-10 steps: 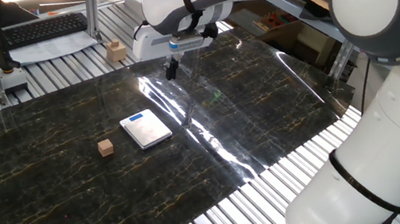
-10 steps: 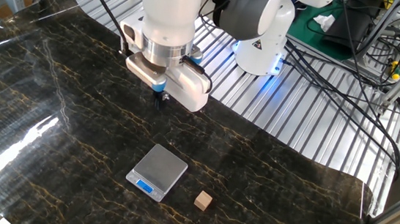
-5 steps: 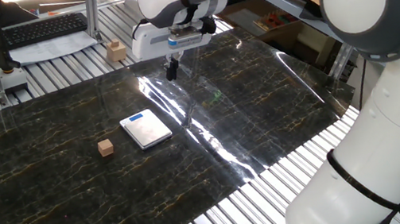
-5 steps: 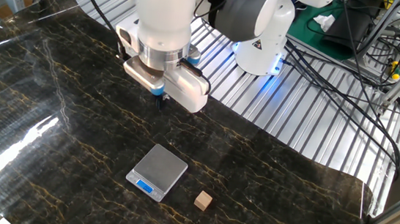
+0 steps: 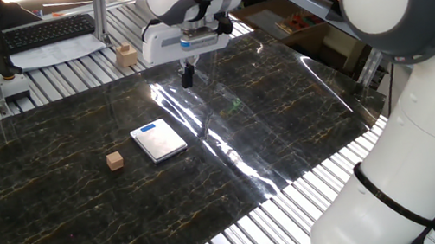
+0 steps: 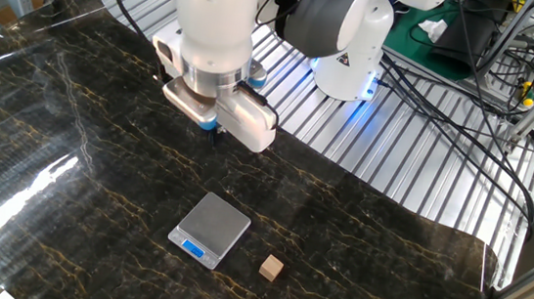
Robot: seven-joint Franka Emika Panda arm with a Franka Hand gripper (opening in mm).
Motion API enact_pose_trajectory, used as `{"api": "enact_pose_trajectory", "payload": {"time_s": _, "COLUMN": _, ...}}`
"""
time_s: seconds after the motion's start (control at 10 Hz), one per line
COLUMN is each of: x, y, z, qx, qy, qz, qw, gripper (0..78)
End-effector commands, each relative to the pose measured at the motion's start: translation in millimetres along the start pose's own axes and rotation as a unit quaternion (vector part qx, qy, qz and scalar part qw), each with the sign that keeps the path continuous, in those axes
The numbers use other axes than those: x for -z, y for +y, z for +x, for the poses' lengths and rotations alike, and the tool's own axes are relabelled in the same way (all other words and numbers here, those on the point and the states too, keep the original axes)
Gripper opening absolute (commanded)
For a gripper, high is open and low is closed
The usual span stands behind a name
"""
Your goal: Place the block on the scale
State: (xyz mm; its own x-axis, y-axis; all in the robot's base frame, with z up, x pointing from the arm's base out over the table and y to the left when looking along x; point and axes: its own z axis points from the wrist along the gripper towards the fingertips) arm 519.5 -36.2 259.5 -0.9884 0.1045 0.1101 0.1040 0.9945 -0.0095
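The block (image 5: 114,160) is a tiny brown wooden cube lying on the dark marble mat, just left of the scale; in the other fixed view the block (image 6: 272,267) sits right of the scale. The scale (image 5: 158,139) is flat and silver-white with a blue display strip, and nothing lies on it; it also shows in the other fixed view (image 6: 210,228). My gripper (image 5: 187,78) hangs above the mat behind the scale, well away from the block. Its fingers look close together and empty. In the other fixed view the fingers are mostly hidden by the gripper's housing.
A paler, larger tan wooden block (image 5: 126,56) sits on the slatted table beyond the mat. A keyboard (image 5: 48,30) lies at the back left. A cardboard box (image 5: 308,33) stands right of the mat. The robot base (image 6: 348,74) and cables (image 6: 466,120) lie beyond the mat's far edge.
The gripper has barely moved. The block and scale have not moved.
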Motion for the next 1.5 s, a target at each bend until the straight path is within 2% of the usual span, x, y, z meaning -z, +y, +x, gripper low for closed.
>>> {"api": "enact_pose_trajectory", "payload": {"time_s": 0.1, "x": 1.3, "y": 0.0, "z": -0.6, "qx": 0.034, "qy": 0.017, "qz": 0.014, "qw": 0.9992, "gripper": 0.0}}
{"api": "enact_pose_trajectory", "payload": {"time_s": 0.3, "x": 1.3, "y": 0.0, "z": -0.6, "qx": 0.045, "qy": 0.011, "qz": 0.020, "qw": 0.9987, "gripper": 0.0}}
{"api": "enact_pose_trajectory", "payload": {"time_s": 0.4, "x": 1.3, "y": 0.0, "z": -0.6, "qx": 0.064, "qy": 0.011, "qz": 0.015, "qw": 0.9978, "gripper": 0.0}}
{"api": "enact_pose_trajectory", "payload": {"time_s": 0.6, "x": 0.0, "y": 0.7, "z": -1.0, "qx": 0.072, "qy": 0.009, "qz": 0.013, "qw": 0.9973, "gripper": 0.0}}
{"api": "enact_pose_trajectory", "payload": {"time_s": 0.7, "x": -9.2, "y": 7.6, "z": -3.9, "qx": 0.073, "qy": 0.009, "qz": 0.007, "qw": 0.9973, "gripper": 0.0}}
{"api": "enact_pose_trajectory", "payload": {"time_s": 1.0, "x": -22.5, "y": 23.0, "z": -6.9, "qx": 0.059, "qy": 0.007, "qz": 0.003, "qw": 0.9982, "gripper": 0.0}}
{"api": "enact_pose_trajectory", "payload": {"time_s": 1.1, "x": -24.2, "y": 28.3, "z": -5.8, "qx": 0.053, "qy": 0.009, "qz": -0.001, "qw": 0.9986, "gripper": 0.0}}
{"api": "enact_pose_trajectory", "payload": {"time_s": 1.2, "x": -26.3, "y": 35.5, "z": -2.8, "qx": 0.050, "qy": 0.011, "qz": 0.004, "qw": 0.9987, "gripper": 0.0}}
{"api": "enact_pose_trajectory", "payload": {"time_s": 1.5, "x": -47.2, "y": 61.5, "z": 5.1, "qx": 0.033, "qy": 0.001, "qz": 0.004, "qw": 0.9995, "gripper": 0.0}}
